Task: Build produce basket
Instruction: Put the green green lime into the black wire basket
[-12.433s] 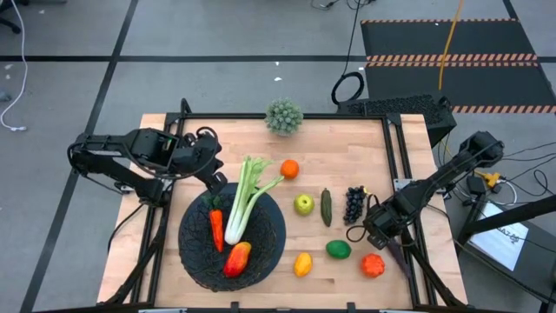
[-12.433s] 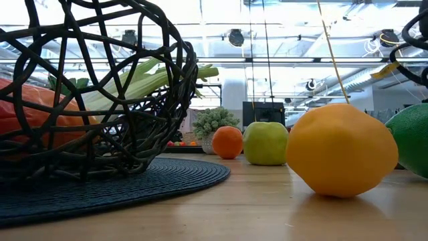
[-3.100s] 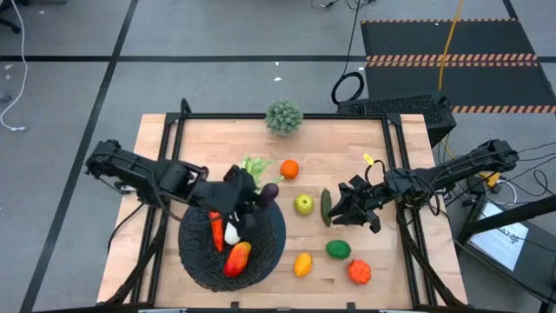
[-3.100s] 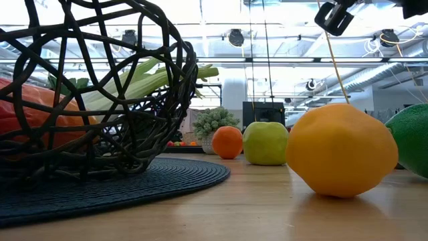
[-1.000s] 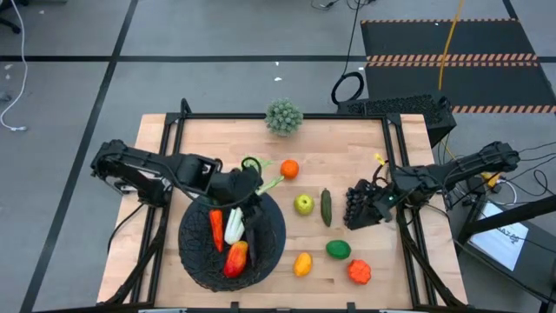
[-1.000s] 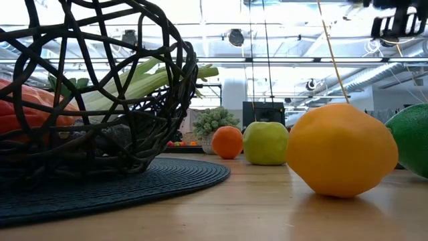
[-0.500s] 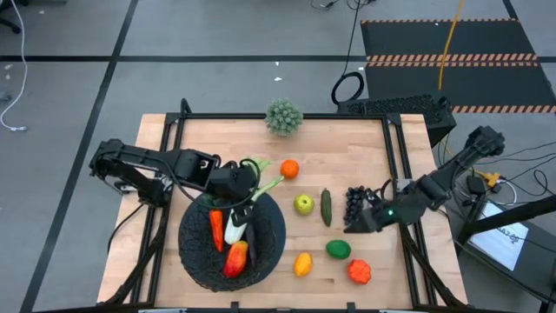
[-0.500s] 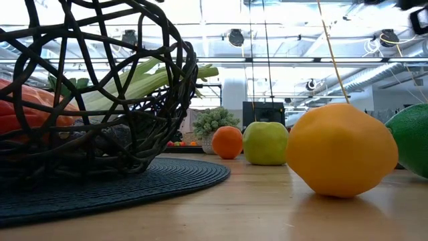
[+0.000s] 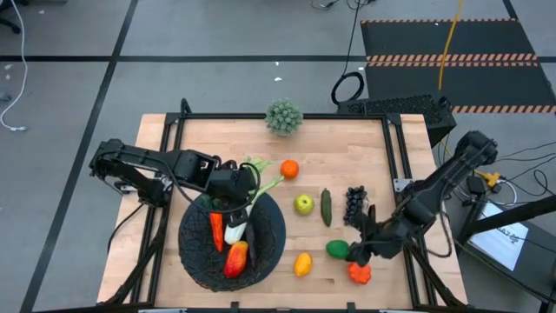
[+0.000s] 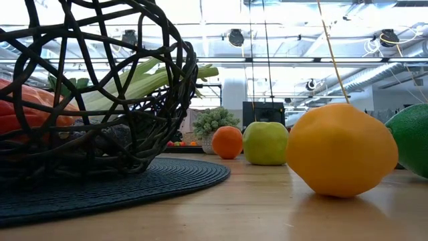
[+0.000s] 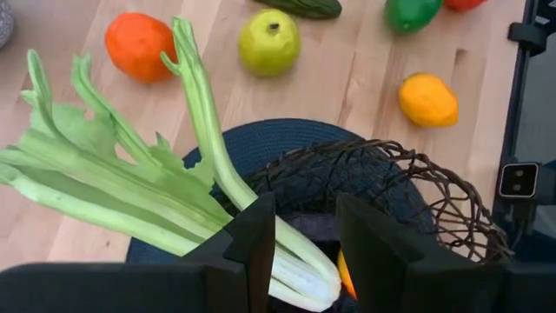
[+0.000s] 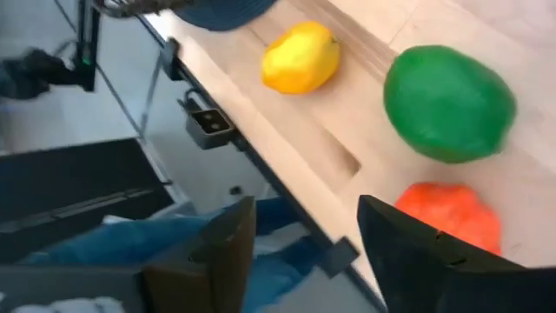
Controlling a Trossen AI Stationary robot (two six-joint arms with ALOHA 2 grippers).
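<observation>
4 produce in basket [image 9: 271, 248] | 7 outside | left end effector [image 9: 233, 202] open | right end effector [image 9: 356, 254] open

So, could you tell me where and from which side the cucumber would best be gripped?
Judging by its pose, grip the cucumber across its narrow middle, coming straight down from above. It lies flat on the table, long axis running front to back, with open wood on both long sides between the green apple and the grapes, so fingers should fit either side.
</observation>
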